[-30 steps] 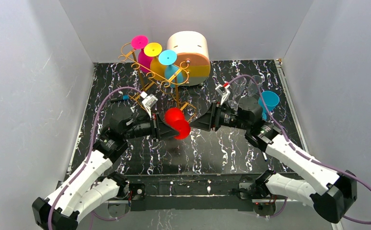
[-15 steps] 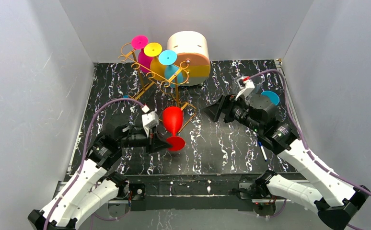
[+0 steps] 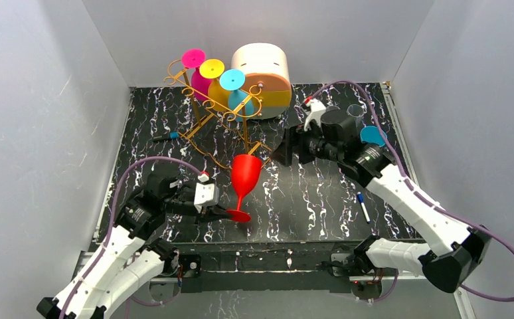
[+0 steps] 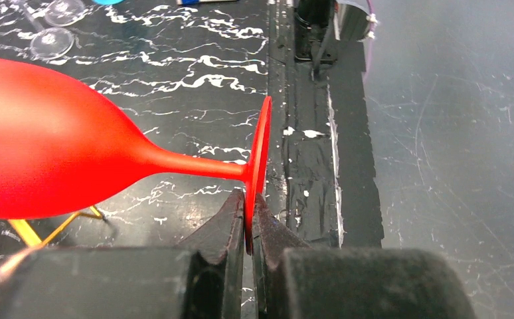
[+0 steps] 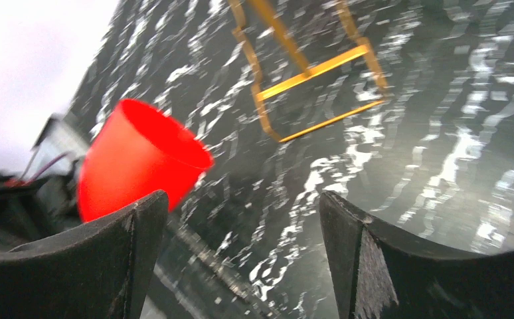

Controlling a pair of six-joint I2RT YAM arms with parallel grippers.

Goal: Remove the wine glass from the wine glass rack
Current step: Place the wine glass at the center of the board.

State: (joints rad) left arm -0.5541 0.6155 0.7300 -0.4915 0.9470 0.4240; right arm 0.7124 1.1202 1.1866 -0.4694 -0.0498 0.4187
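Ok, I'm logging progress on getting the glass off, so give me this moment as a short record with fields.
red glass: clear of the rack, bowl up, gripped at the edge of its foot
left gripper: shut on the red glass
right gripper: open, empty
on the rack: pink glass, yellow glass, blue glass, hanging foot up

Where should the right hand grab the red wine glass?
Probably the red glass by its bowl, at the rim, from the right. The left hand pinches the foot's rim on the left, and the bowl's rim is free and nearest the open right hand.
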